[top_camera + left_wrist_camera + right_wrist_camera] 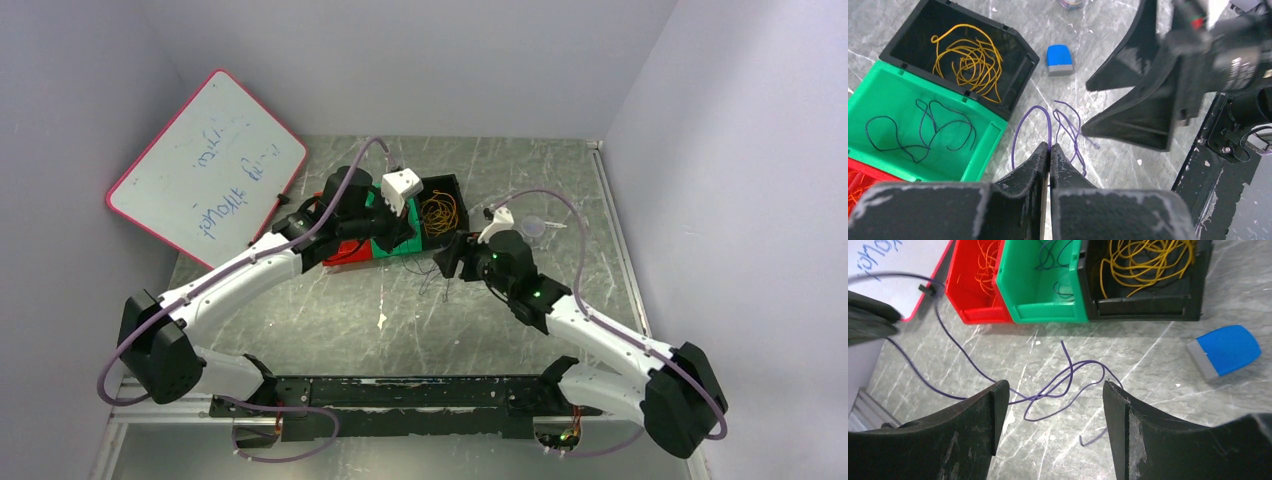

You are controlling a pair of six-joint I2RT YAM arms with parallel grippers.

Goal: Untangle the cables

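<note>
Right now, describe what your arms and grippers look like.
The left arm and right arm: white shells, black joints, a lilac hose looped along each. Green lights dot the right one. The left gripper and right gripper: black wedge-shaped fingers, scuffed white.

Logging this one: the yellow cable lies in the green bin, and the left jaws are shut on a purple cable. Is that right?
Not quite. The yellow cable lies in the black bin, as the left wrist view shows; the green bin holds a dark cable. The left jaws are indeed shut on the purple cable.
</note>
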